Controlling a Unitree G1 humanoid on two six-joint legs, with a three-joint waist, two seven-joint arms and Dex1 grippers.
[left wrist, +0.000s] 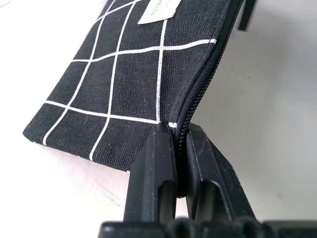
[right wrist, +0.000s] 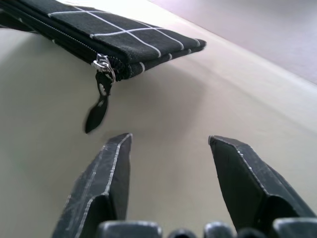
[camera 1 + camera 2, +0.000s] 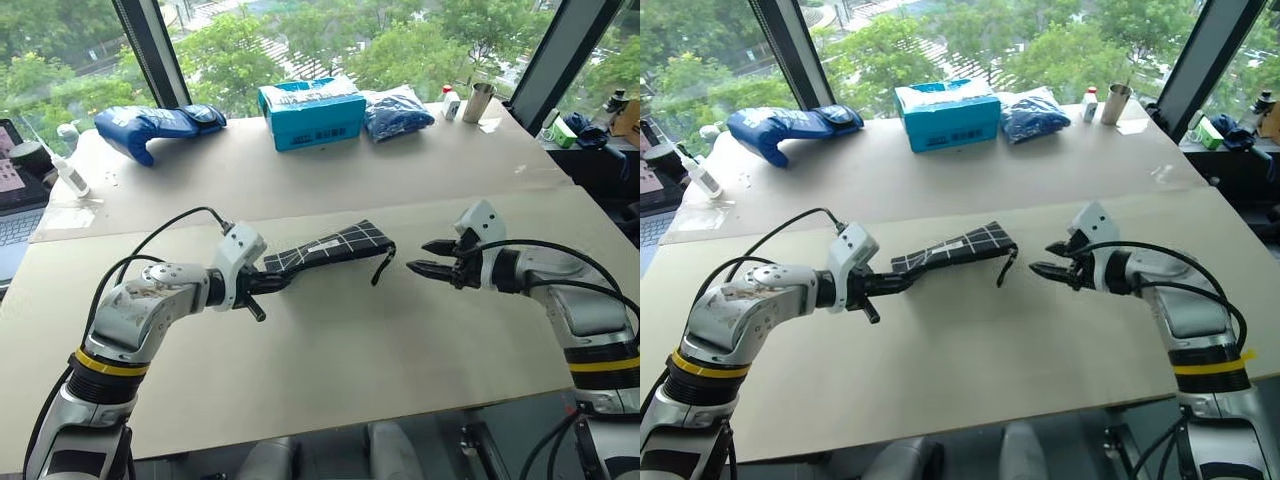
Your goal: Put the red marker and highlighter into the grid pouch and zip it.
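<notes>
While the left gripper [image 3: 268, 284] pinches the grid pouch [image 3: 330, 246] aloft (contents hidden), zipped, strap [image 2: 96, 115] dangling, right gripper [image 3: 424, 258] spread, empty.

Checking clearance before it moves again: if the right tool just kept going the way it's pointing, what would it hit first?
Most likely the zipper pull strap dangling from the near end of the grid pouch. The right tool, open, points at that end across a short gap; depth is hard to judge.

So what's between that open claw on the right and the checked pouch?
Only the pouch's dangling zipper strap and bare table, seen in the head views, separate the right gripper from the grid pouch.
</notes>
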